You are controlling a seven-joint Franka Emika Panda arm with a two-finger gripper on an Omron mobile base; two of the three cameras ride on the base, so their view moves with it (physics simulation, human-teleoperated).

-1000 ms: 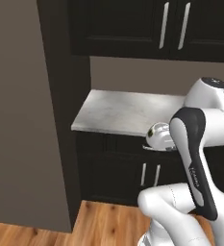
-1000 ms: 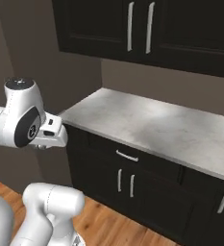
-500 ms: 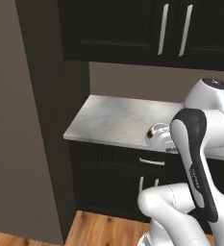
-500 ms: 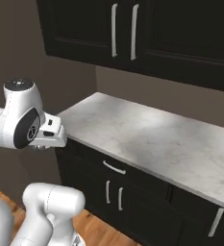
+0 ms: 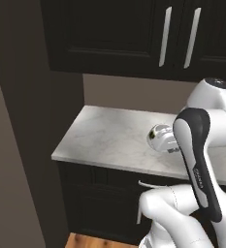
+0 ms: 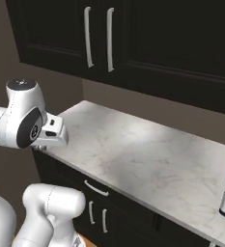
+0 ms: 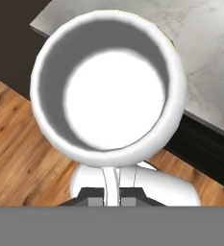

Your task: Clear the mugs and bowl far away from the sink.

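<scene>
pincer [image 7: 111, 194] is clenched on the handle of the squat glossy white mug [image 7: 108, 93], one finger on each side of it. the mug hangs in the air, mouth toward the hand camera, over the edge of the grey-white marbled stone surface [image 6: 152, 159], with wooden floor [image 7: 17, 158] below. it looks light and stiff, but its glazed wall is probably slippery and would chip if dropped, so a thin handle pinch calls for gentle handling.
</scene>
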